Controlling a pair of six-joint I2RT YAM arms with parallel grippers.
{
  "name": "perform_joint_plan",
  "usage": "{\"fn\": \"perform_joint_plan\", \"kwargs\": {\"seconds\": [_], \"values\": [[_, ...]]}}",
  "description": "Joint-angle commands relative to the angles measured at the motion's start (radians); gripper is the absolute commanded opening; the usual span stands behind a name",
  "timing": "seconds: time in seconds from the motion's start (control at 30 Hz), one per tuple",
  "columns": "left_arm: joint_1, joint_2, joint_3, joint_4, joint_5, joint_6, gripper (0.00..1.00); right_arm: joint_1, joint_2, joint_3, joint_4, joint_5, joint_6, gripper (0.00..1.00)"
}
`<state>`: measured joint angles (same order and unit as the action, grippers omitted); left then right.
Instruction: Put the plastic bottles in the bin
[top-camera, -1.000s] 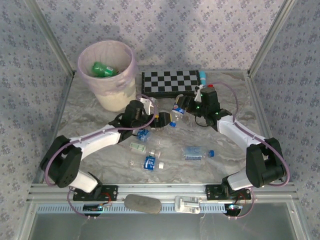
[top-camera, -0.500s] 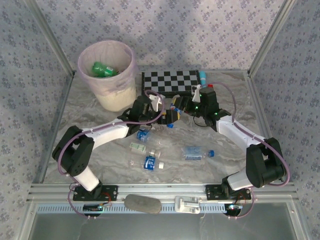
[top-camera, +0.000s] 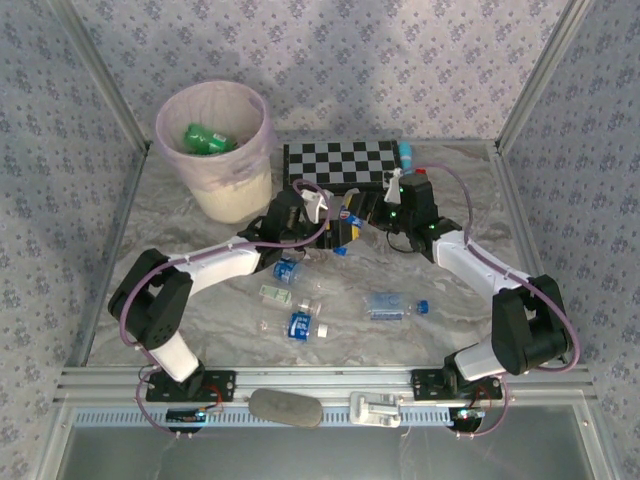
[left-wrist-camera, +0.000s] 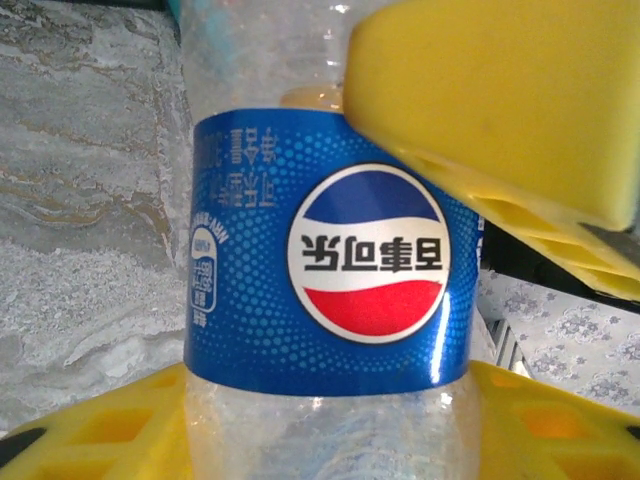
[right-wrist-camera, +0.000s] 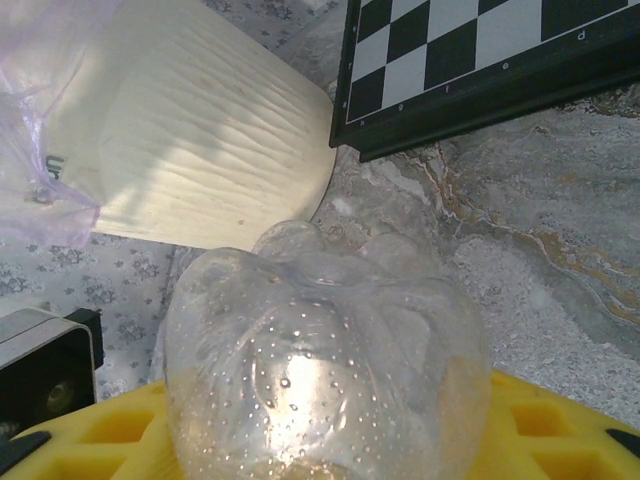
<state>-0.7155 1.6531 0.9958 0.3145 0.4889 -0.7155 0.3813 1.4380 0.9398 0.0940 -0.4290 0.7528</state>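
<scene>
The round cream-white bin with a pale pink plastic liner (top-camera: 228, 200) already holds a green plastic bottle (top-camera: 207, 138). Just right of the bin lies a black-and-white chequered board (top-camera: 340, 166). In front of that board, a little right of the bin, the left gripper (top-camera: 338, 228) and the right gripper (top-camera: 362, 210) meet on one clear plastic bottle with a blue label (left-wrist-camera: 320, 280). Each has its yellow fingers pressed against the bottle's sides, so both seem to be gripping it. Nearer the arm bases, at least three more clear bottles (top-camera: 388, 305) lie loose on the table, well apart from the bin. I judge the task is barely begun, with most bottles left
</scene>
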Motion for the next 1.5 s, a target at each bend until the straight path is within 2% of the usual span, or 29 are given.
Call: {"fn": "perform_joint_plan", "kwargs": {"seconds": [0.0, 0.13, 0.23, 0.4, 0.43, 0.47, 0.63, 0.77, 1.1, 1.47], "values": [[-0.004, 0.003, 0.035, 0.03, 0.022, 0.006, 0.48, 0.007, 0.004, 0.043, 0.008, -0.021, 0.005, 0.59], [-0.003, -0.003, 0.034, 0.026, 0.014, 0.01, 0.46, 0.001, -0.002, 0.06, -0.021, -0.01, -0.01, 0.7], [-0.004, -0.006, 0.031, 0.017, 0.005, 0.014, 0.45, -0.011, -0.017, 0.071, -0.047, 0.008, -0.024, 0.83], [0.006, -0.026, 0.02, -0.004, -0.026, 0.019, 0.45, -0.047, -0.074, 0.069, -0.112, 0.068, -0.065, 0.93], [0.01, -0.033, 0.016, -0.007, -0.032, 0.02, 0.45, -0.057, -0.089, 0.066, -0.126, 0.084, -0.075, 0.99], [0.012, -0.039, 0.014, -0.014, -0.037, 0.023, 0.45, -0.062, -0.102, 0.061, -0.138, 0.097, -0.083, 1.0], [0.039, -0.105, 0.051, -0.115, -0.08, 0.095, 0.45, -0.09, -0.16, 0.018, -0.176, 0.162, -0.111, 1.0], [0.086, -0.157, 0.149, -0.295, -0.17, 0.18, 0.43, -0.097, -0.18, -0.025, -0.18, 0.186, -0.11, 1.0], [0.275, -0.226, 0.47, -0.587, -0.312, 0.41, 0.44, -0.097, -0.18, -0.085, -0.18, 0.19, -0.11, 1.0], [0.529, -0.235, 0.593, -0.666, -0.429, 0.461, 0.44, -0.106, -0.168, -0.087, -0.189, 0.189, -0.115, 1.0]]}}
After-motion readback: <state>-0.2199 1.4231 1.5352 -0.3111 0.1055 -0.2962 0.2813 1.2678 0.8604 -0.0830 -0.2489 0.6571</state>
